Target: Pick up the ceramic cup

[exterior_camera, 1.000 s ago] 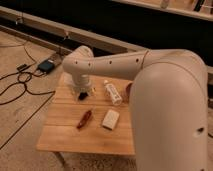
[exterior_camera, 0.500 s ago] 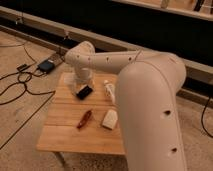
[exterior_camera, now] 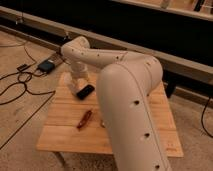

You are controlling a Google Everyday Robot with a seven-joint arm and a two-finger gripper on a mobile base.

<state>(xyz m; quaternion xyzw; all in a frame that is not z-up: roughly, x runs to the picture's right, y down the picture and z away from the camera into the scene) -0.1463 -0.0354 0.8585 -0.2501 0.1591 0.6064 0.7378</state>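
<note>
I see no ceramic cup; the big white arm (exterior_camera: 130, 100) covers the middle and right of the wooden table (exterior_camera: 65, 140), and the cup may be behind it. My gripper (exterior_camera: 79, 84) hangs low over the table's far left part, at the end of the bent wrist. It is just behind a flat black object (exterior_camera: 86, 91) that lies on the table.
A red-brown elongated item (exterior_camera: 84, 119) lies on the table's near left part. Cables (exterior_camera: 15, 85) and a dark box (exterior_camera: 46, 66) lie on the floor to the left. A dark wall with a low ledge (exterior_camera: 185, 65) runs behind the table.
The arm has swung to the left and now covers the white items seen on the table before. The gripper stays over the far left, by the black object.
</note>
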